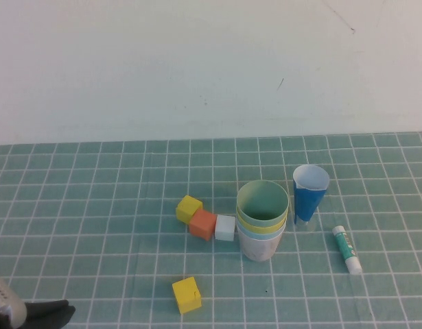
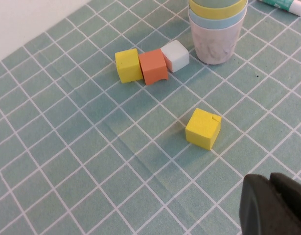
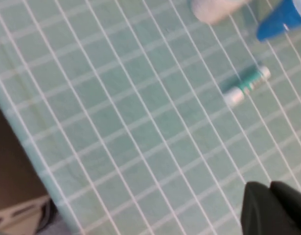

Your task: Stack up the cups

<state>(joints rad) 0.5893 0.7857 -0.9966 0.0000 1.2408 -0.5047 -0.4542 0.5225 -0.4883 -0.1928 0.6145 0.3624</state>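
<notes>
While both arms are raised at my end of the table, the four cups [image 1: 262, 219] stand nested in a single upright stack near the middle of the green gridded cloth [image 1: 94, 205]. From my high camera I see the sage green cup [image 1: 263, 201] innermost and on top, its wide mouth open; below its rim show the yellow cup [image 1: 261, 224], then a thin band of the light blue cup [image 1: 260, 234], and the pale pink cup [image 1: 260, 248] at the bottom, carrying the rest on the cloth. Each is short, wide and tapered. A taller dark-blue cup [image 1: 309, 195] with a white inside stands just to the stack's right, apart from it. A white block [image 1: 225, 227] sits just beside the stack's left side, in a row with an orange block [image 1: 203, 224] and a yellow block [image 1: 189, 208]. Another yellow block [image 1: 186, 295] lies alone nearer me, and a glue stick [image 1: 347, 249] lies to the right. My left gripper [image 2: 272, 203] is closed on nothing at the near left corner; my right gripper [image 3: 272, 208], outside the high view, is likewise closed and empty over the cloth beside the table's edge.
</notes>
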